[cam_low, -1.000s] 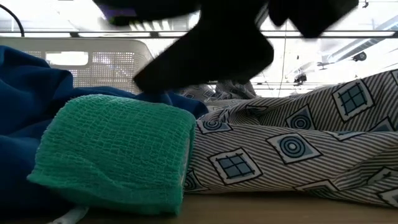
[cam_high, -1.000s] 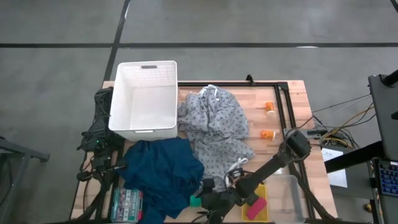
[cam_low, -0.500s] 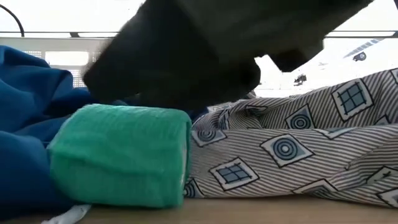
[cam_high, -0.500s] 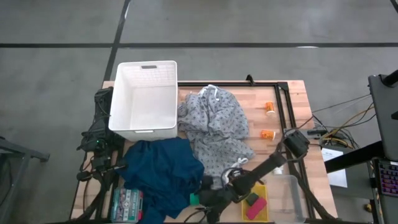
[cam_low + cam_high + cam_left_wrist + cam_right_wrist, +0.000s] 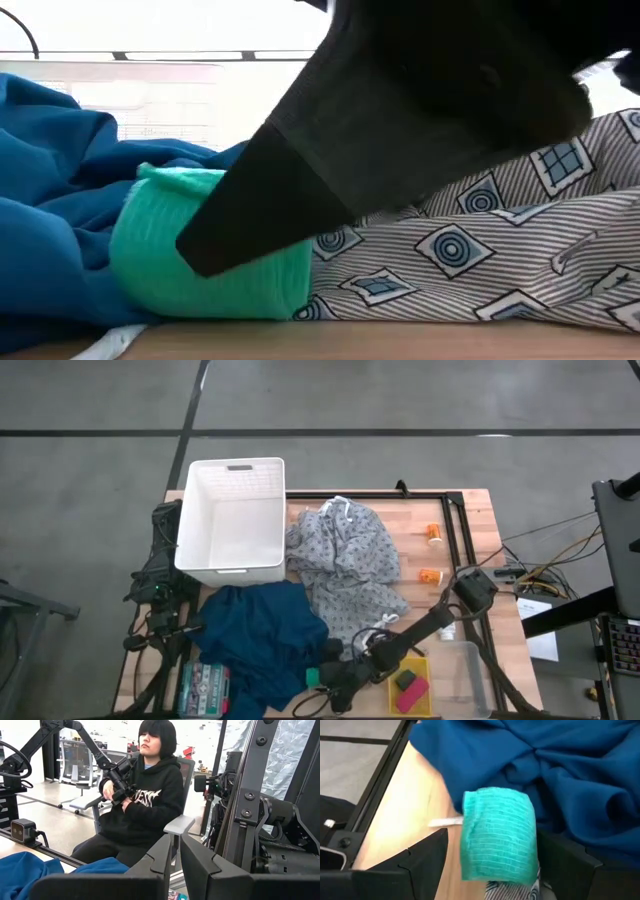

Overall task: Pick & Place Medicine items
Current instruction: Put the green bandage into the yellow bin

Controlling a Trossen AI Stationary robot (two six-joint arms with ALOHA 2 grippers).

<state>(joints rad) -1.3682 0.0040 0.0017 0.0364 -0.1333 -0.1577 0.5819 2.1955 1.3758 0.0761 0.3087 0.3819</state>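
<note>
The right pincer [image 5: 490, 857] sits low at the near edge of the wooden tabletop [image 5: 465, 530], fingers apart on either side of a green woven bandage roll [image 5: 497, 835], not clamped. The roll lies against crumpled blue cloth [image 5: 262, 635] and patterned grey cloth [image 5: 350, 565]. Two tiny orange medicine pieces [image 5: 432, 575] lie on bare wood near the far right edge. The left pincer [image 5: 172, 870], fingers nearly together, points off the tabletop.
</note>
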